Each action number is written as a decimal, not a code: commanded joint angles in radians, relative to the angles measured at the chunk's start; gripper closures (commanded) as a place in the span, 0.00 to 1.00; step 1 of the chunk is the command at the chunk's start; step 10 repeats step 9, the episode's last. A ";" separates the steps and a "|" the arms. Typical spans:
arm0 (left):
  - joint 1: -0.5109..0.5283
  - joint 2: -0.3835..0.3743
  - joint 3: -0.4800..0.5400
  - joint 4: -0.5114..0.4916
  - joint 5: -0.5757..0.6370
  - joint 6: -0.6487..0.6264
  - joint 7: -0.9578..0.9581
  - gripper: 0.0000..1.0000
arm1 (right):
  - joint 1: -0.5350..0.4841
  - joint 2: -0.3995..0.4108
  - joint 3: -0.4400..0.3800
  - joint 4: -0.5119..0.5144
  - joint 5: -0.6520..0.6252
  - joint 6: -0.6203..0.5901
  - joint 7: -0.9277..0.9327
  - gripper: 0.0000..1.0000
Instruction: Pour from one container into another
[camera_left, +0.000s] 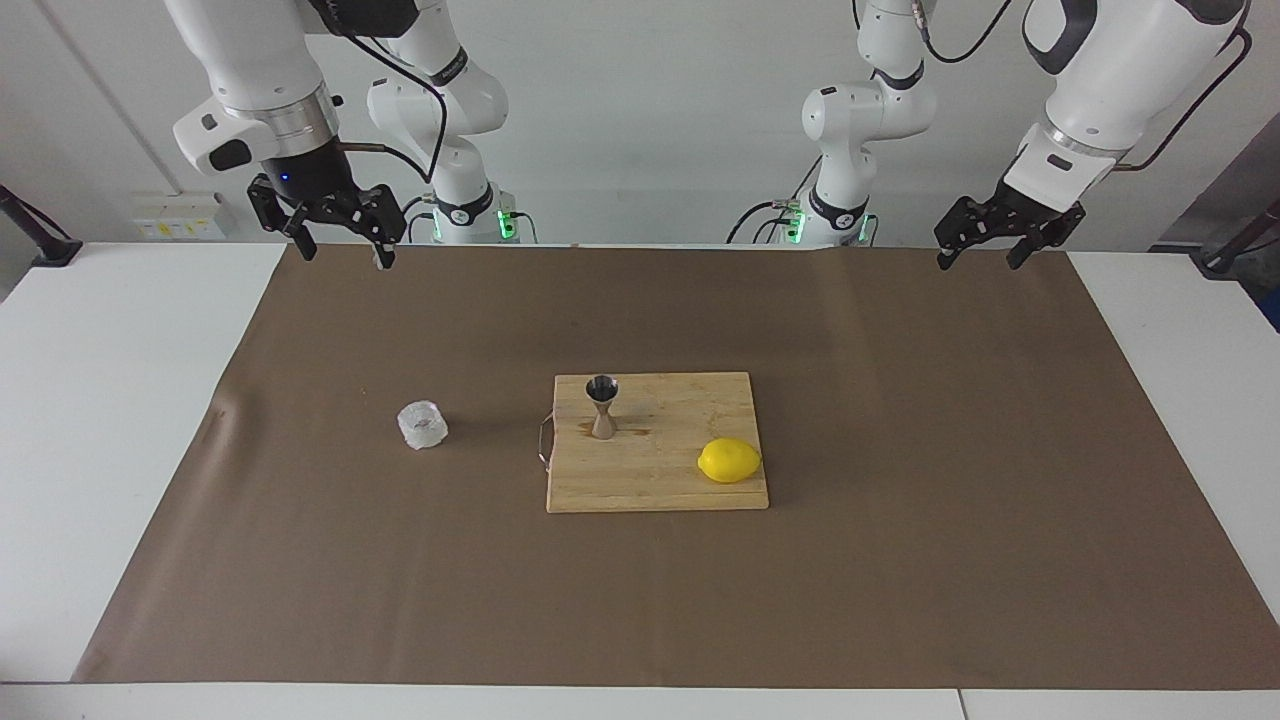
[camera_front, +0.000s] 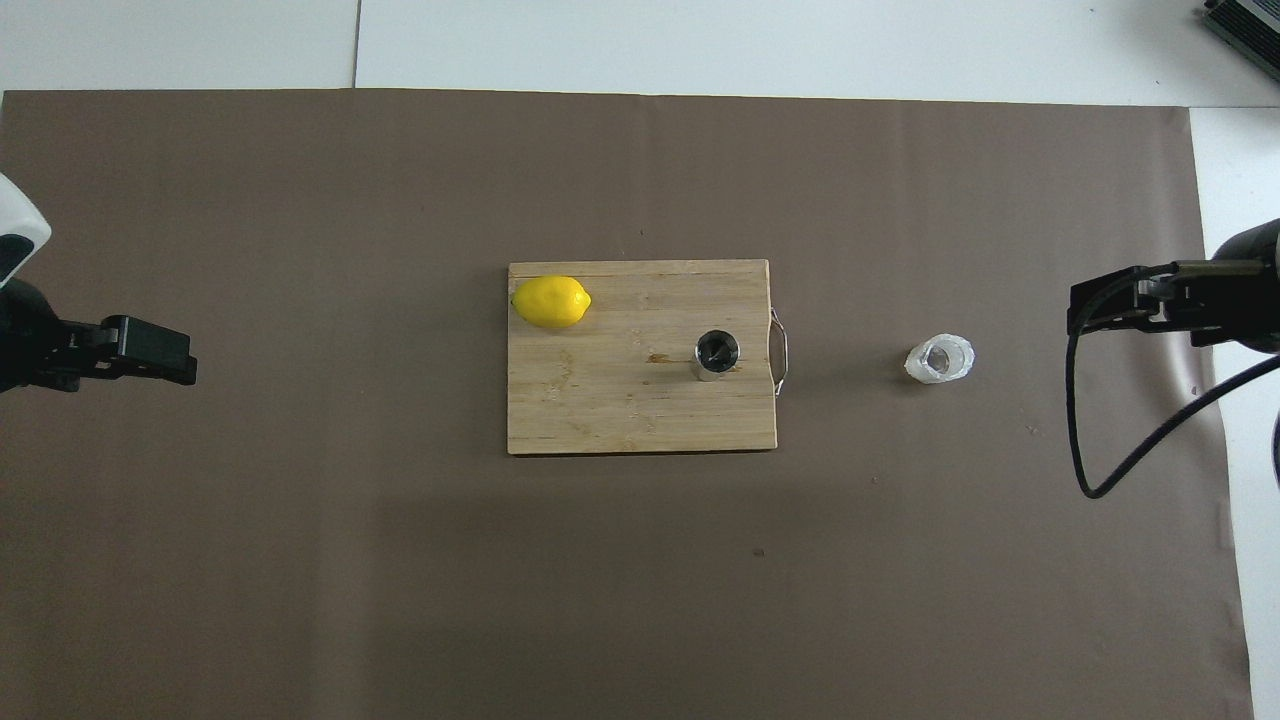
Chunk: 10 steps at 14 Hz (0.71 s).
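The clear faceted cup (camera_left: 422, 424) (camera_front: 940, 359) stands upright on the brown mat, toward the right arm's end of the table. Upright on the wooden cutting board (camera_left: 660, 485) (camera_front: 600, 400) is the steel hourglass jigger (camera_left: 602, 405) (camera_front: 716, 355), at the board's edge closest to the cup. My right gripper (camera_left: 346, 254) (camera_front: 1095, 305) hangs open and empty, high over the mat's edge at its own end. High over the mat's other end, my left gripper (camera_left: 979, 263) (camera_front: 160, 350) waits, open and empty.
A yellow lemon (camera_left: 729, 460) (camera_front: 551, 301) lies on the board's corner toward the left arm's end, farther from the robots than the jigger. A wire handle (camera_front: 780, 352) sticks out of the board toward the cup. The brown mat (camera_left: 900, 450) covers most of the white table.
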 joint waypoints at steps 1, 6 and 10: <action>0.015 -0.009 -0.007 -0.005 -0.010 -0.014 0.001 0.00 | -0.017 -0.004 0.017 -0.003 -0.016 -0.010 -0.015 0.00; 0.015 -0.009 -0.007 -0.005 -0.010 -0.014 0.001 0.00 | -0.016 -0.006 0.017 -0.003 -0.008 -0.016 -0.022 0.00; 0.015 -0.009 -0.007 -0.005 -0.010 -0.014 0.001 0.00 | -0.013 -0.007 0.017 -0.009 -0.007 -0.019 -0.023 0.00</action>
